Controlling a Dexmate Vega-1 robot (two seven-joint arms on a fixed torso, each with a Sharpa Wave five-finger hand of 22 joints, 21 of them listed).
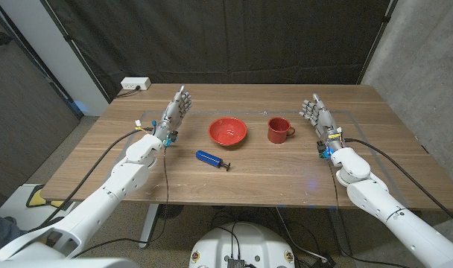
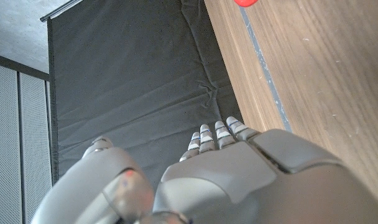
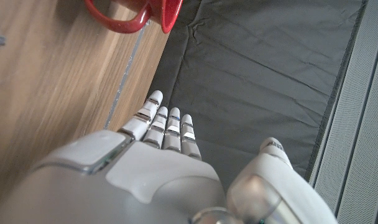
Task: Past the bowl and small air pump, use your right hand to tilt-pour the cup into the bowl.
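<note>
Nothing poured yet: your right hand [image 1: 317, 114] stands open and empty, just beside the red ceramic cup [image 1: 279, 129], which sits upright right of the shallow red bowl [image 1: 227, 132]. Left hand [image 1: 176, 112] open too.

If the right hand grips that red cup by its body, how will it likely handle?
The red cup looks rigid and glossy, so probably a bit slippery. It stands upright on a flat base, so unlikely to roll. Its handle faces the right hand, which may get in the way.
</note>
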